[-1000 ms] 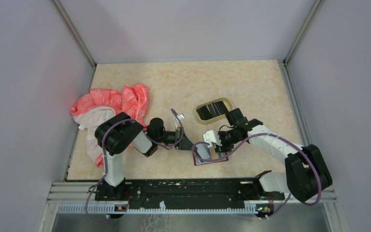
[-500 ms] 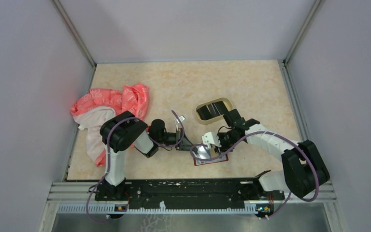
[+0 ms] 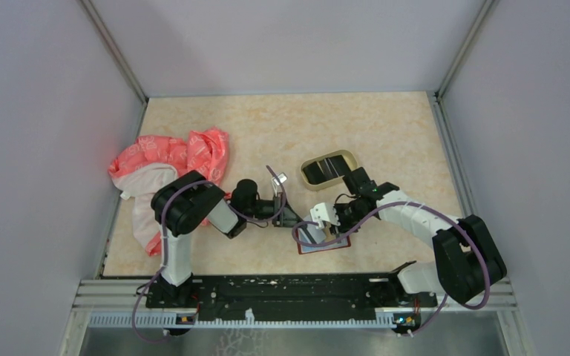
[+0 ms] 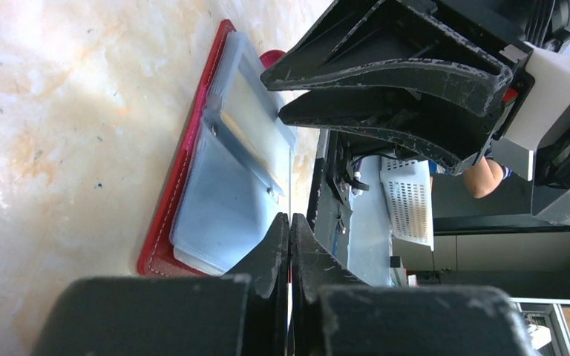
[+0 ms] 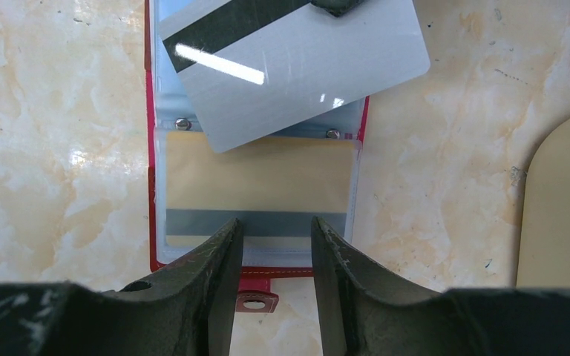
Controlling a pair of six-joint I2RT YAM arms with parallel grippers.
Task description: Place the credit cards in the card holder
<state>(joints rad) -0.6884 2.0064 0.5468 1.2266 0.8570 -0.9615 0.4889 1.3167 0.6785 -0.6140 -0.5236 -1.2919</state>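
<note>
The red card holder (image 3: 339, 243) lies open on the table near the front edge, its clear sleeves up. A gold-tan credit card (image 5: 260, 170) sits in the sleeve nearest its snap tab (image 5: 256, 300). My left gripper (image 3: 291, 219) is shut on the edge of a pale grey credit card (image 5: 297, 67) with a dark stripe. That card lies tilted across the holder's (image 5: 148, 222) far half. My right gripper (image 5: 276, 222) hovers open over the tab end, with nothing between its fingers. In the left wrist view my shut left gripper (image 4: 290, 216) points at the holder (image 4: 165, 226).
An oval tan tray (image 3: 329, 153) holding dark striped cards stands just behind the right gripper; its rim (image 5: 564, 208) shows at the right of the right wrist view. A pink cloth (image 3: 171, 159) lies at the left. The black rail (image 3: 289, 293) runs along the table front.
My right gripper has come down slightly over the holder, and its jaws have narrowed a little. The left gripper has shifted slightly right with the card.
</note>
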